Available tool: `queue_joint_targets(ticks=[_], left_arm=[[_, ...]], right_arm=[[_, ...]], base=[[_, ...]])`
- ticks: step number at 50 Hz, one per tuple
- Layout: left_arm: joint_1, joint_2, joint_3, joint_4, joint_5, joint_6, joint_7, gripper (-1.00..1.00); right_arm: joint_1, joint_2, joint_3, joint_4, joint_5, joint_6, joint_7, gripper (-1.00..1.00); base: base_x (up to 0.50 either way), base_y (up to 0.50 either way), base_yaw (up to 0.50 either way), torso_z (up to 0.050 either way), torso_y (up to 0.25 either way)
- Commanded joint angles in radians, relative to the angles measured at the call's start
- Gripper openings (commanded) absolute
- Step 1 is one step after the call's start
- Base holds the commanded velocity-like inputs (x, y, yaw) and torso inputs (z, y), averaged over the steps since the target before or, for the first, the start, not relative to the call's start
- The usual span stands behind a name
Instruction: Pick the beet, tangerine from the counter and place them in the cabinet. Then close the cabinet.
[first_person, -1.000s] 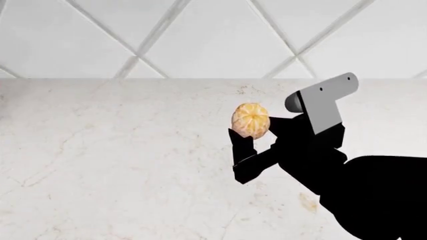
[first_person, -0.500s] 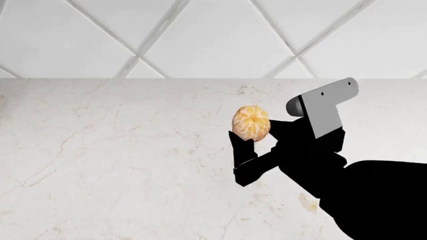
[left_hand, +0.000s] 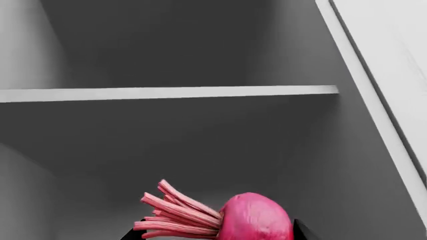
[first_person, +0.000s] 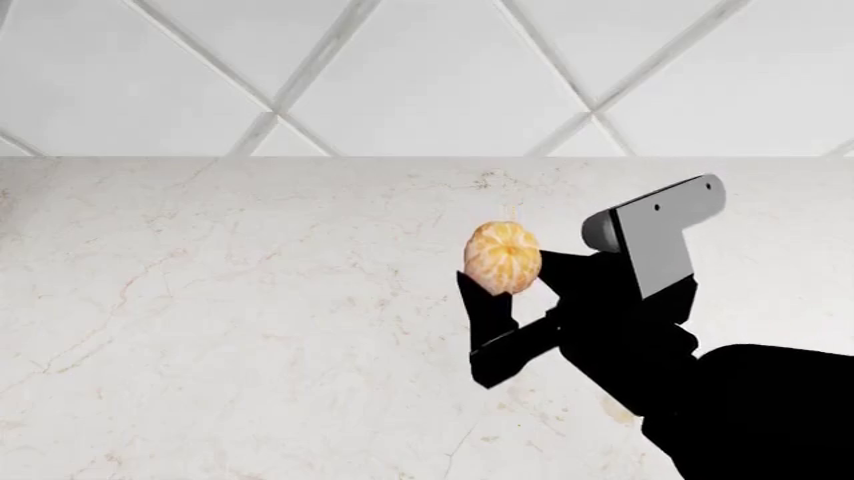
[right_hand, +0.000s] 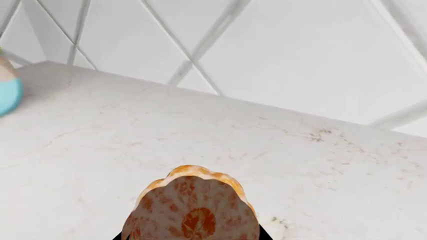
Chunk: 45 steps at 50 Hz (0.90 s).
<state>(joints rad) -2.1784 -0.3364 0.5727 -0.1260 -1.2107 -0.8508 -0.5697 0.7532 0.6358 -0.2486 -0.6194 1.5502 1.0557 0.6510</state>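
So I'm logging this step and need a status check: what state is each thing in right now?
tangerine: peeled-looking, held in the right gripper, over the counter.
beet: gripped by the left gripper, whose jaws barely show at the frame's edge, stems sticking out sideways, in front of the cabinet.
cabinet: open, its shelf bare in view.
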Motion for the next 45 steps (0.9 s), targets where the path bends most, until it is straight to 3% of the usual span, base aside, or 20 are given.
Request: queue_joint_targets(ticks=[1,9,15,16,26,45], left_arm=[[-0.101,0.080,0.085,-0.239,0.172,0.092,0.121,-1.00],[-0.172,0.197,0.112,-0.517,0.302,0.218,0.224,-1.00],[-0.177,0.335,-0.136,-0.702,0.666,0.225,0.377,-1.00],[-0.178,0.336,-0.137,-0.715,0.674,0.232,0.380,-1.00],[-0.178,0.336,-0.099,-0.877,0.647,0.245,0.381,-1.00],[-0.178,0.336,0.200,-1.133,0.376,0.400,0.362,-1.00]], right_arm=[[-0.035,0.009,0.020,-0.033,-0.015,-0.023,-0.025,-1.00],[-0.057,0.017,0.032,-0.052,-0.002,-0.038,-0.022,-1.00],[-0.065,0.029,0.043,-0.065,0.019,-0.046,-0.014,-1.00],[-0.066,0.030,0.043,-0.066,0.021,-0.046,-0.013,-1.00],[-0.077,0.031,0.038,-0.070,0.019,-0.050,-0.015,-1.00],[-0.128,0.035,0.027,-0.035,-0.045,-0.062,-0.082,-1.00]], base=[[0.00,0.00,0.00,0.000,0.000],[0.00,0.00,0.00,0.000,0.000],[0.00,0.00,0.00,0.000,0.000],[0.00,0.00,0.00,0.000,0.000],[0.00,0.00,0.00,0.000,0.000],[0.00,0.00,0.00,0.000,0.001]])
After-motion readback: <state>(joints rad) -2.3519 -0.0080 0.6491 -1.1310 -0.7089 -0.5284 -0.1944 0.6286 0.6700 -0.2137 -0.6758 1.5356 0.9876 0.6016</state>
